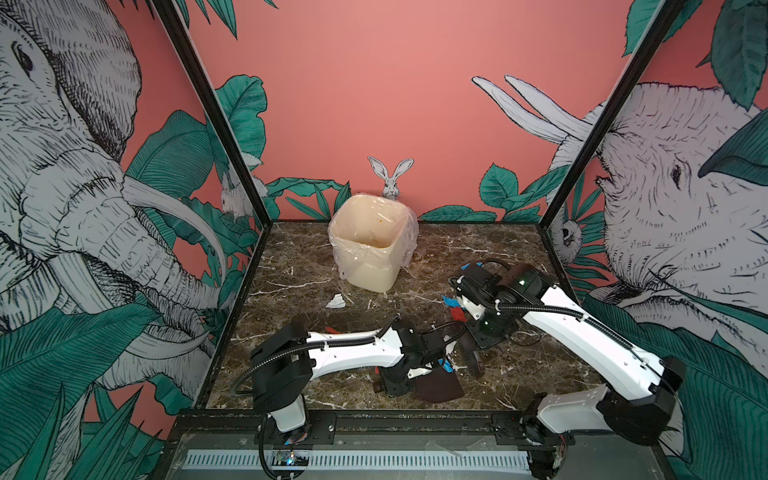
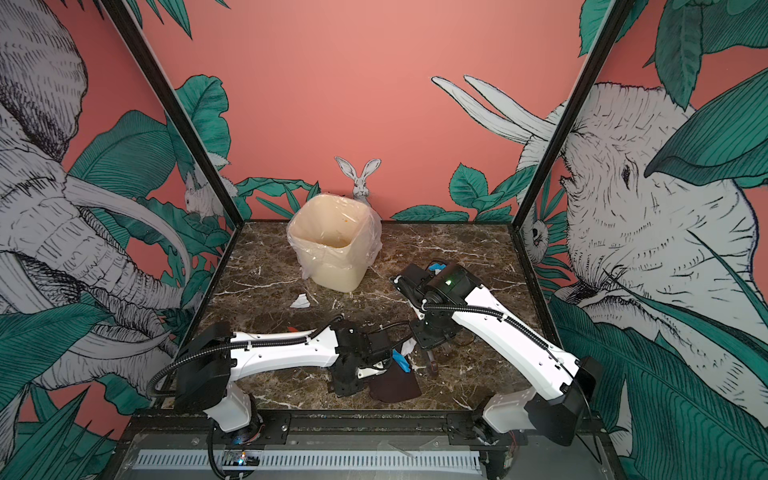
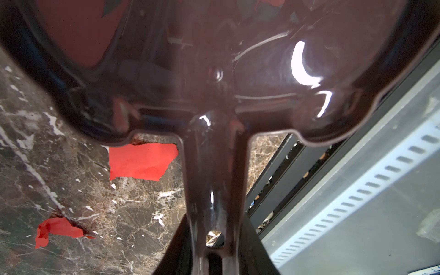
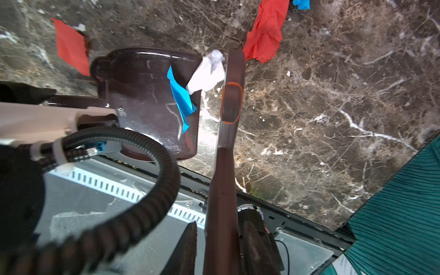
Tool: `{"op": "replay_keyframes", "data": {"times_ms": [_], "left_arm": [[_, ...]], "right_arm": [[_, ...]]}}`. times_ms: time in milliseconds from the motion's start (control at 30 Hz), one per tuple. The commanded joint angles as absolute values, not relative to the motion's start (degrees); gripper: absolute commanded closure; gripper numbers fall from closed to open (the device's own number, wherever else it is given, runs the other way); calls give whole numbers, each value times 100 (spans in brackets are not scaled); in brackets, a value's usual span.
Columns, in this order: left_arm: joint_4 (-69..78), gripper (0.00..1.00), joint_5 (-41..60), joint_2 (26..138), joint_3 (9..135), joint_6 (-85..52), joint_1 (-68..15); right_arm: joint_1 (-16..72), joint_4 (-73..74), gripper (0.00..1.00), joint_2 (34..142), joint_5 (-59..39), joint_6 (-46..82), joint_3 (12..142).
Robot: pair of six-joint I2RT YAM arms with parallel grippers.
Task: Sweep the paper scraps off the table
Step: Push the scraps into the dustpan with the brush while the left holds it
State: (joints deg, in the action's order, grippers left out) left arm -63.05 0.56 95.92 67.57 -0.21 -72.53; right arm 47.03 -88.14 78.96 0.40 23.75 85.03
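Up front on the table [image 4: 333, 107], the left gripper [image 3: 215, 257] is clamping the dustpan [image 4: 142, 95], the right gripper [image 4: 221, 247] the brush [image 4: 229, 104]; two scraps [image 4: 181, 95] are sitting at the dustpan's lip, others lying unswept.

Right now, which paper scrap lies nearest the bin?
The white scrap, alone on the table just in front of the bin; the red scraps, blue scraps and second white scrap lie farther off.

left gripper [image 3: 214, 252] clamps the dustpan [image 3: 214, 71], right gripper [image 4: 221, 238] the brush [image 4: 229, 100], both low, close together.
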Motion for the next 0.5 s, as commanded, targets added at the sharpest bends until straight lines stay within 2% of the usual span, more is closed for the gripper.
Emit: {"op": "replay_keyframes", "data": {"times_ms": [0,300,467], "left_arm": [[-6394,100,22,9512,6819,-61,-7225],[-6408,100,0,9500,6829,-95,-7223],[-6409,100,0,9502,6836,-83,-7225]], "right_arm": [[4680,-8989,100,8035,327,2168,8600],[4680,-9053,100,8183,495,2031,8432],[4731,-8972,100,8284,68,1894,8385]]}}
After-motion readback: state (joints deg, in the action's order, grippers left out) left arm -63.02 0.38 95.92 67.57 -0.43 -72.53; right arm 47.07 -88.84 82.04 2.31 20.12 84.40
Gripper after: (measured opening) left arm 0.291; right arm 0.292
